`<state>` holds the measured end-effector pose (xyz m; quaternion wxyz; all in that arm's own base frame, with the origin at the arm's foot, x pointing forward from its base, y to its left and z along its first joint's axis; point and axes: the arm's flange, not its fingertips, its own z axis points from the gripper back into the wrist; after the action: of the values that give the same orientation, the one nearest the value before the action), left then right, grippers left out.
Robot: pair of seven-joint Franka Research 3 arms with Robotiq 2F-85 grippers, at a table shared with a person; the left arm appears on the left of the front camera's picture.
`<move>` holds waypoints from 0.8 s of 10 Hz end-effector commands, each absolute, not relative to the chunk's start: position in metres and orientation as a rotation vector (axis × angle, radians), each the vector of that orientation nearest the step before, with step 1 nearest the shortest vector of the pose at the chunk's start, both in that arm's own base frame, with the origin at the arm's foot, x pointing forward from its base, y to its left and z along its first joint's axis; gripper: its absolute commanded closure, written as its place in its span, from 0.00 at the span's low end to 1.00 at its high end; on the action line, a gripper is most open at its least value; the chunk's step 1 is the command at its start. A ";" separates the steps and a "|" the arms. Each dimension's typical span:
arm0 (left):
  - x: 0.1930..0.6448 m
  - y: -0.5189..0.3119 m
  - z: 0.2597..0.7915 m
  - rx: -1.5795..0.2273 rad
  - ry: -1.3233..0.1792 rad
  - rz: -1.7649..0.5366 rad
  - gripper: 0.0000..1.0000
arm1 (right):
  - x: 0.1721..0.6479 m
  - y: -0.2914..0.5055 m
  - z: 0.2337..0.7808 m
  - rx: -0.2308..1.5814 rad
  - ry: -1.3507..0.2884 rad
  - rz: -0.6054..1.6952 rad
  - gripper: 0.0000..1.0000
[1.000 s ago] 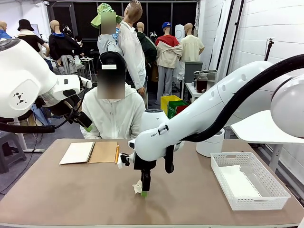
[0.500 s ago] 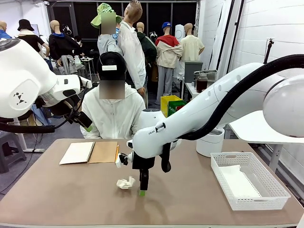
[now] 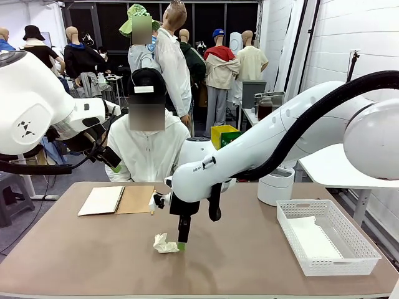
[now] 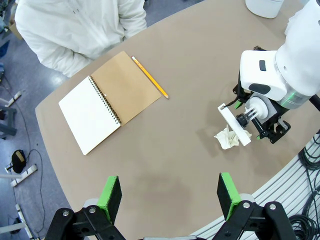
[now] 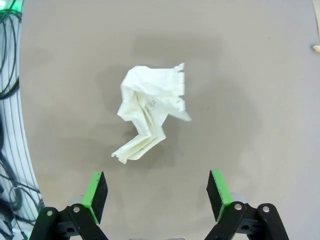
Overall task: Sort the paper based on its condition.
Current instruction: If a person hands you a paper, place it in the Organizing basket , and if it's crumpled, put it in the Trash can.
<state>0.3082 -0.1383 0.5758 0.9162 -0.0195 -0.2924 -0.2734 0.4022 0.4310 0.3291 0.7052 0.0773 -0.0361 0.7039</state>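
Right wrist view: crumpled cream paper (image 5: 149, 114) lying ahead of right gripper (image 5: 157, 195) — jaws gaping wide, gripping nothing. Left gripper (image 4: 169, 196) hanging open, empty. Crumpled sheet not yet sorted; flat white sheet (image 3: 313, 238) resting in white mesh basket (image 3: 293, 244).

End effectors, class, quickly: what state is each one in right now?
Left end effector: open, holding nothing, high above the table.
Right end effector: open, holding nothing, poised over the crumpled paper.
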 end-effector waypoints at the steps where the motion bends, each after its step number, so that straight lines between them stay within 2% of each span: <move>1: 0.308 -0.137 0.576 -0.042 -0.602 -0.562 0.00 | 0.404 0.443 0.327 0.155 -0.102 1.557 0.00; 8: 0.308 -0.137 0.576 -0.042 -0.602 -0.562 0.00 | 0.405 0.472 0.317 0.217 -0.053 1.645 0.00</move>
<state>0.3082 -0.1383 0.5758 0.9162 -0.0195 -0.2924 -0.2734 0.3993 0.4671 0.3178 0.6856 0.1044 -0.0321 0.7198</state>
